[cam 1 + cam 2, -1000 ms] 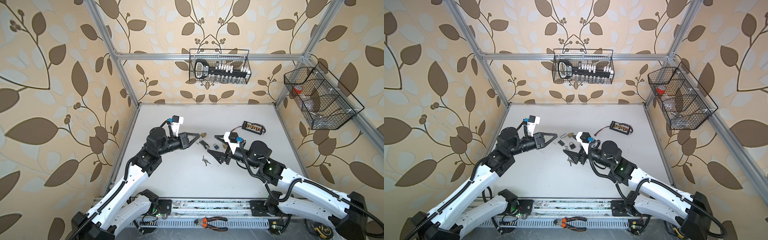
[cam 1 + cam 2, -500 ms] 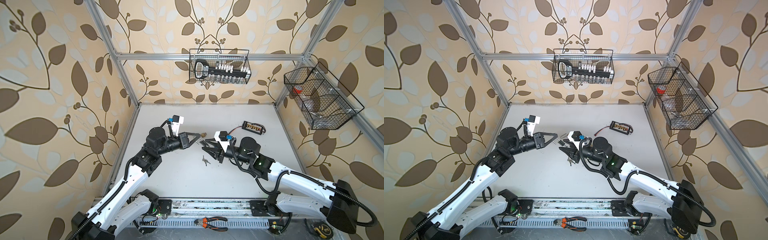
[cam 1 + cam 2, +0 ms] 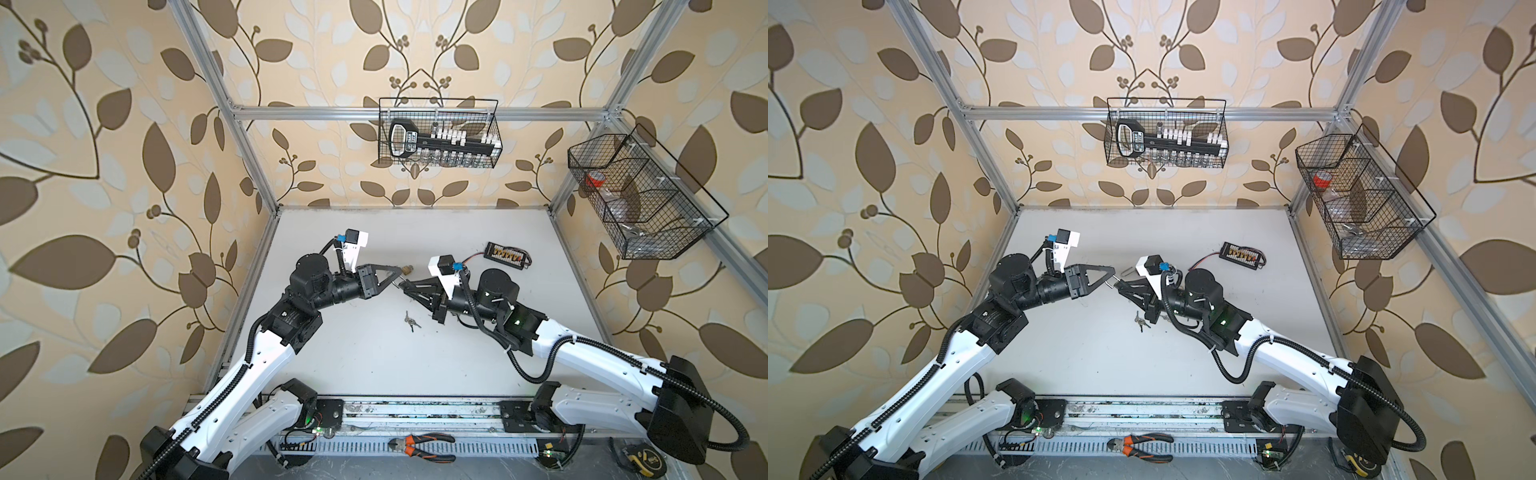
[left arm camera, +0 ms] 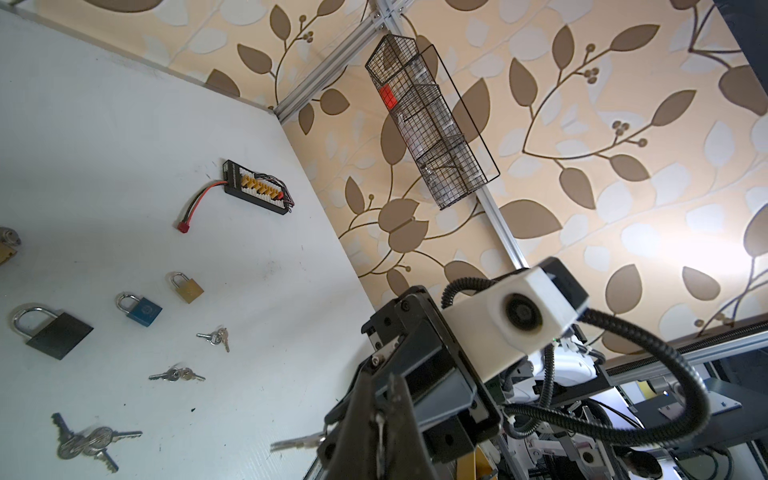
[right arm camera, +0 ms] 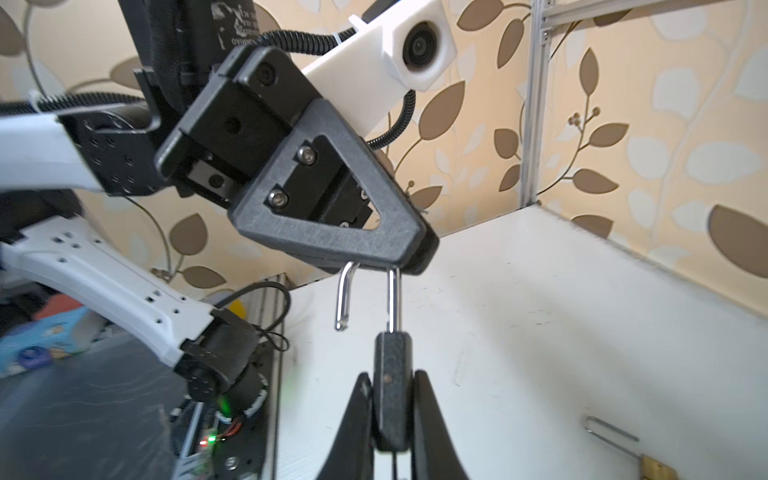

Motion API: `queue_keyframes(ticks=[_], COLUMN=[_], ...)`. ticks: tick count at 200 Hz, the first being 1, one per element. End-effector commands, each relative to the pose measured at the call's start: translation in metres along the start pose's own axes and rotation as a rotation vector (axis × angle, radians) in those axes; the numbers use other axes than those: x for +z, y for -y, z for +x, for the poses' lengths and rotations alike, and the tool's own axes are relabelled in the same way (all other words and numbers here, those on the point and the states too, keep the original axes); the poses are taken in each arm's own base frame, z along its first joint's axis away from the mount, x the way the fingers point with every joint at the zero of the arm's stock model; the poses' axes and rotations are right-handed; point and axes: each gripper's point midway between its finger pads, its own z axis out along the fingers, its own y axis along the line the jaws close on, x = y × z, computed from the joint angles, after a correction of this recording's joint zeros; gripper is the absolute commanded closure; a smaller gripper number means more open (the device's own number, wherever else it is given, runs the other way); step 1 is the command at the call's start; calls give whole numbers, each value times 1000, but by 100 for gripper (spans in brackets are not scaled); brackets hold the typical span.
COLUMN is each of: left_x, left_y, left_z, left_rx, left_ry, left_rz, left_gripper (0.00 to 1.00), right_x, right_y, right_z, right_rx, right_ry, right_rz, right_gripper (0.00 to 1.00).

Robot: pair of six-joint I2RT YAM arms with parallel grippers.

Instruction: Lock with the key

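Over white table: padlock pinched between right gripper fingers.

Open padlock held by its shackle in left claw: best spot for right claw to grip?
The padlock body, pinched across its broad faces from the end opposite the shackle. The left claw covers the shackle's bend; the slim body fits inside the right claw.

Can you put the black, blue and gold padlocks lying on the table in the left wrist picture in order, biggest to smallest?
1. black padlock
2. blue padlock
3. gold padlock beside it, though these two look nearly alike, so I can't rank them firmly.
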Motion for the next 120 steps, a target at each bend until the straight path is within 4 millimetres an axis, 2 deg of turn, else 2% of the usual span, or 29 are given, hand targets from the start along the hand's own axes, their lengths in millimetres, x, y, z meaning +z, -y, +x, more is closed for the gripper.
queue_keyframes(ticks=[1,23,48,86,120], left_x=[-18,-25,-29,-27,-26], left_y=[60,87,104,105,101], left_z=[-18,-23,-25,-21,-18], left_rx=[176,253,307,307,297], left_ry=[33,18,6,-20,-21], left_rz=[128,182,215,240,234], left_gripper=[100,100,100,100,100], right_x=[-7,-19,-31,-44,-48], right_y=[-24,-53,-75,-97,-101], right_z=[-48,-75,-99,-119,-125], right_rx=[70,104,124,145,144], right_ry=[76,120,149,176,187], right_rz=[-141,-284,-391,-512,-526], right_gripper=[100,100,100,100,100])
